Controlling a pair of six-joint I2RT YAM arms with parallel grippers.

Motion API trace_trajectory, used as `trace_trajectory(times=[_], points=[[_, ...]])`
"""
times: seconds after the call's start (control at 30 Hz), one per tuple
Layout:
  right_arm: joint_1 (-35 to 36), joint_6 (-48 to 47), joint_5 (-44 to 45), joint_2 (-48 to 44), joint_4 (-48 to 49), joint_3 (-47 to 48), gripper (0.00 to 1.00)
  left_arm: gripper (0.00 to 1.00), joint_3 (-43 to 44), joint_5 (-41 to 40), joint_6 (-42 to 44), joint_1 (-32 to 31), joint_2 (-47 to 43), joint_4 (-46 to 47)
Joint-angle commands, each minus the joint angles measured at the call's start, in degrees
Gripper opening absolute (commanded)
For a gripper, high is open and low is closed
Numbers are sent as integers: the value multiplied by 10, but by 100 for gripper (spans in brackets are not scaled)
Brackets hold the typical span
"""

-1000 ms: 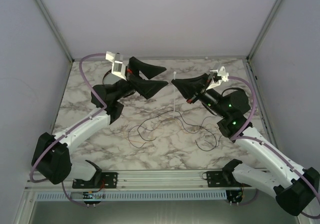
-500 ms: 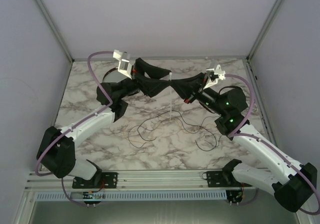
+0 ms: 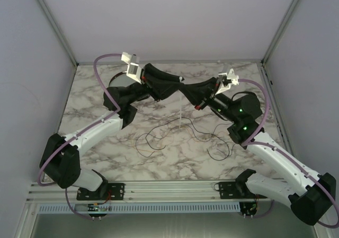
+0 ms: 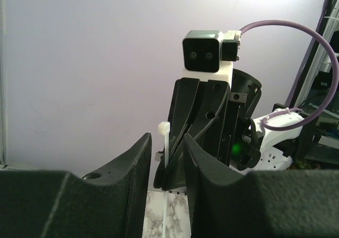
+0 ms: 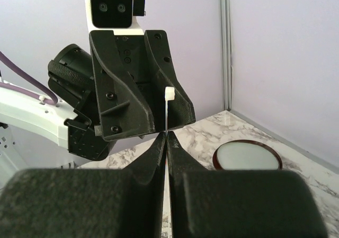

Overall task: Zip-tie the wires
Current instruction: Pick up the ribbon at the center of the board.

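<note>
White zip tie (image 5: 168, 111) upright in pinch of right tool (image 5: 165, 135).

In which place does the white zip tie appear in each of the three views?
Top external: the zip tie stands upright at the centre, where the two grippers meet.
Left wrist: lower centre, seen through the gap of the left gripper.
Right wrist: centre, rising from the shut fingertips.
Shared landmark: the right gripper, which clamps the strip, shows in all three views.
</note>
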Motion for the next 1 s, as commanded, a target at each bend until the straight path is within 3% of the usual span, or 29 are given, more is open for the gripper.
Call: trace_trajectory(times=[0.0, 0.27, 0.53, 0.73, 0.97], points=[[4, 0, 11, -15, 19, 16, 0, 30, 9, 5, 17, -2, 2, 13], [4, 4, 8, -13, 22, 16, 0, 21, -1, 3, 23, -3, -1, 10], [5, -4, 20, -22, 13, 14, 0, 1, -6, 7, 45, -3, -9, -24], [5, -13, 23, -24, -9, 14, 1, 0, -9, -6, 75, -3, -24, -68], [4, -12, 14, -14, -20, 11, 13, 0, 3, -12, 71, -3, -24, -68]])
